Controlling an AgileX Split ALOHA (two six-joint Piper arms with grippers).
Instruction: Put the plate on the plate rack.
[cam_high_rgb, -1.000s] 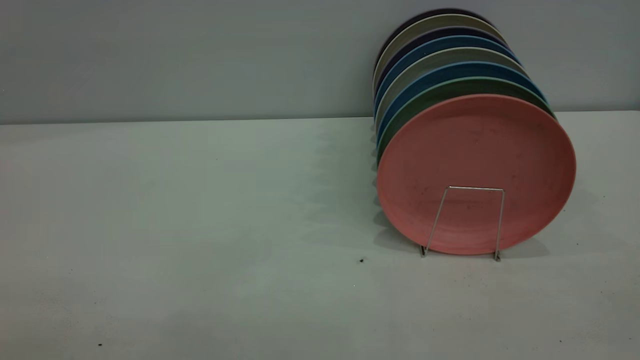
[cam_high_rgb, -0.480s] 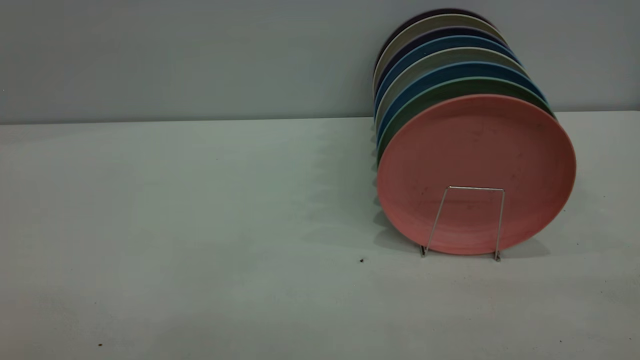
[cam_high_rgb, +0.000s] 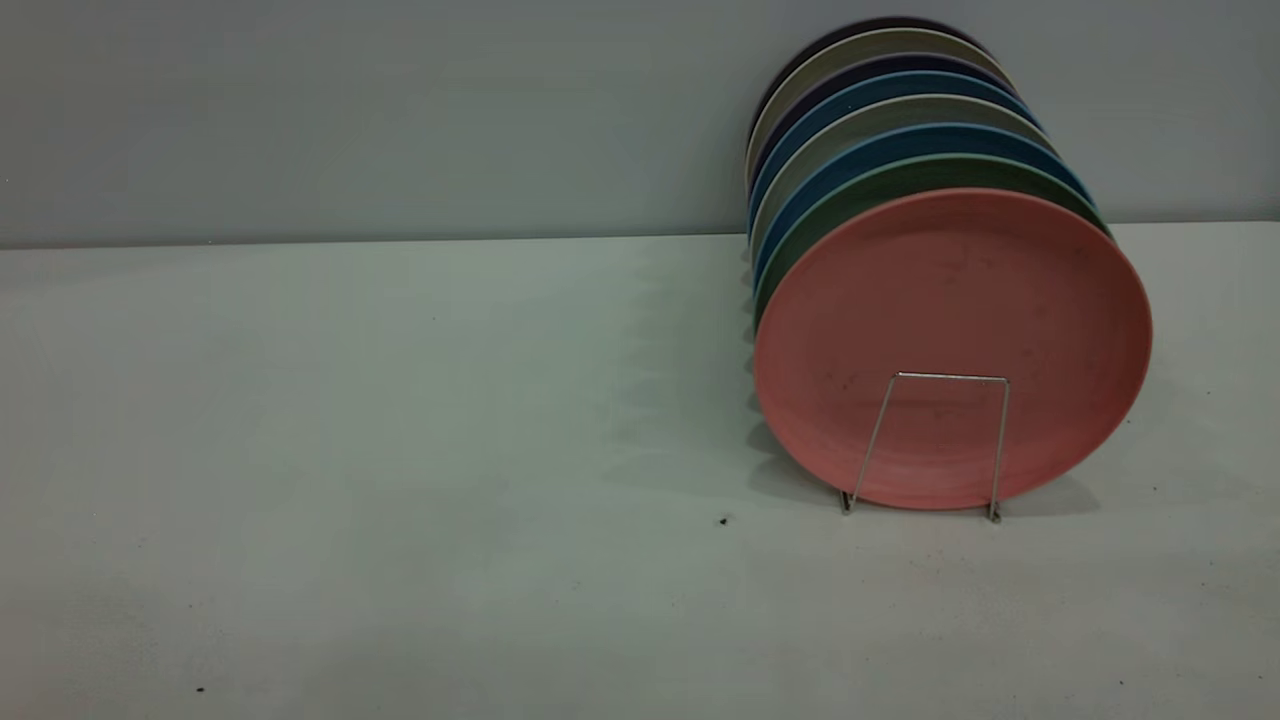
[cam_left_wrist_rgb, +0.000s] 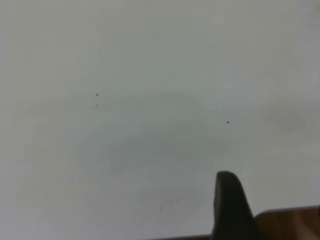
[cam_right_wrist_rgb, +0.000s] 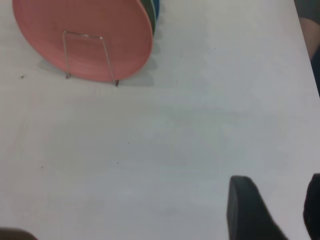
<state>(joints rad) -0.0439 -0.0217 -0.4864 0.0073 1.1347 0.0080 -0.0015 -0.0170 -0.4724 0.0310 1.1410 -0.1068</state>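
Observation:
The salmon-pink plate (cam_high_rgb: 950, 330) stands upright at the front of the plate rack (cam_high_rgb: 950, 377), behind its front wire loop, at the table's right. It also shows in the right wrist view (cam_right_wrist_rgb: 95, 20), with the rack's loop (cam_right_wrist_rgb: 82, 34) in front of it. My right gripper (cam_right_wrist_rgb: 277, 182) is open and empty over bare table, well away from the rack. My left gripper (cam_left_wrist_rgb: 232, 205) shows only partly, over bare table, with a brown, dark-rimmed thing, likely a plate, in it. Neither gripper shows in the exterior view.
A green plate (cam_high_rgb: 905, 175) and several blue, grey and dark plates (cam_high_rgb: 880, 95) stand in a row behind the pink one, toward the wall. The pale table (cam_high_rgb: 400, 450) stretches left of the rack. The table's edge (cam_right_wrist_rgb: 305, 55) shows in the right wrist view.

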